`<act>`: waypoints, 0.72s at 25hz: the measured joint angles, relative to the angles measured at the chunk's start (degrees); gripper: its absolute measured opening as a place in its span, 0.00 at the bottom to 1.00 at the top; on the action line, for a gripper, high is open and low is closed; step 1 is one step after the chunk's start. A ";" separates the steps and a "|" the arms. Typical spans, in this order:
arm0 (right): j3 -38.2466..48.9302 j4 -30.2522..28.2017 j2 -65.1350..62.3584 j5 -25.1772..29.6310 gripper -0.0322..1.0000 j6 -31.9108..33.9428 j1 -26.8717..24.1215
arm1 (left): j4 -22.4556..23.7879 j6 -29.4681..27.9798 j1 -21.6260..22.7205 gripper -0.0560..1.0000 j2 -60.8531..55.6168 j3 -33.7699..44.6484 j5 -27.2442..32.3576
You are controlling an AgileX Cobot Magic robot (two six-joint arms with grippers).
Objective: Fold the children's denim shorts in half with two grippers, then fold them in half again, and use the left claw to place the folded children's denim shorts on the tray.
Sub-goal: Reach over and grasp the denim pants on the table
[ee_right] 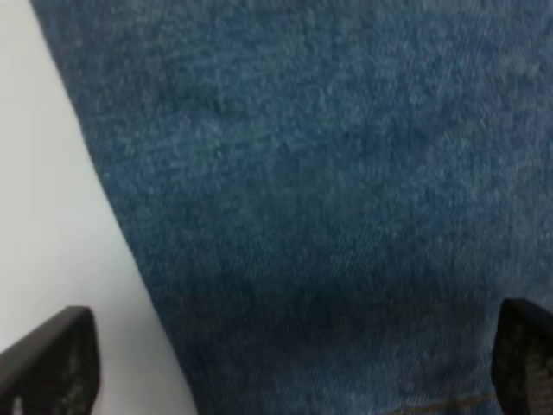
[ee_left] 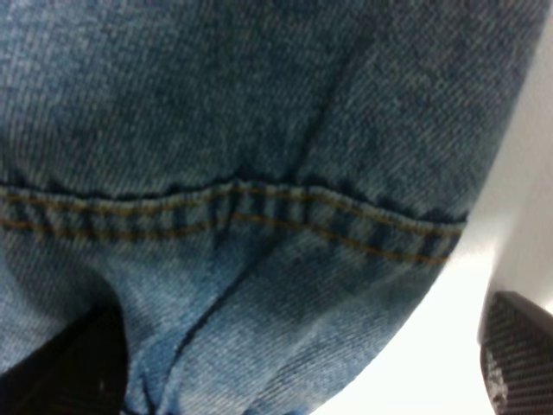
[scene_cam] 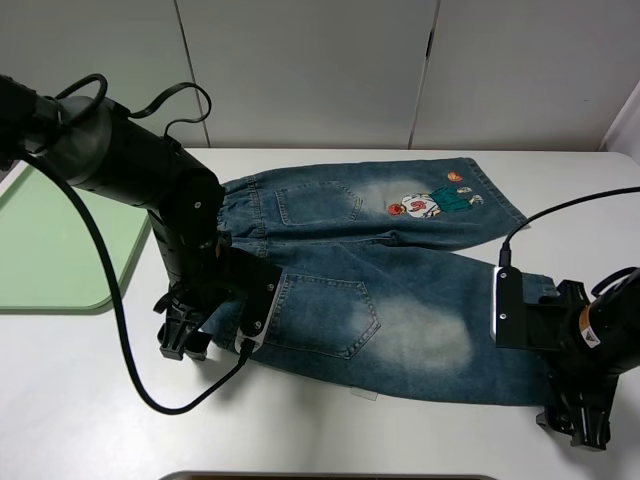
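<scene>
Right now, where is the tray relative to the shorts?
In the high view the tray lies at the far left edge of the table, partly behind the left arm, to the left of the waistband end of the shorts.

No legible text, label, brand or number anywhere, cartoon embroidery (scene_cam: 432, 203) on the children's denim shorts (scene_cam: 400, 310) included.

Faded blue denim on white, with black and pale green beside it.
Children's denim shorts (scene_cam: 390, 290): washed blue-green with bleached pale patches, tan double stitching (ee_left: 233, 212) along the seams, and a cartoon figure embroidery (scene_cam: 432, 200) in red, orange, white and dark green toward the desk's far edge. Desk (scene_cam: 330, 430): plain white. Tray (scene_cam: 50, 250) at the left edge: pale green, unpatterned. Left gripper (scene_cam: 188, 335) and right gripper (scene_cam: 580, 425): matte black.
</scene>
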 joint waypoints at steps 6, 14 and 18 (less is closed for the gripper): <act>-1.03 0.84 2.39 0.97 0.70 -1.93 0.00 | -0.11 0.12 0.00 0.82 0.00 0.00 -0.74; -3.19 2.72 5.65 3.18 0.67 -4.56 0.00 | -0.21 0.14 0.00 0.82 0.00 0.00 -0.97; -5.07 4.07 7.56 5.74 0.67 -4.75 0.00 | -0.21 0.19 0.00 0.82 0.02 0.00 -1.03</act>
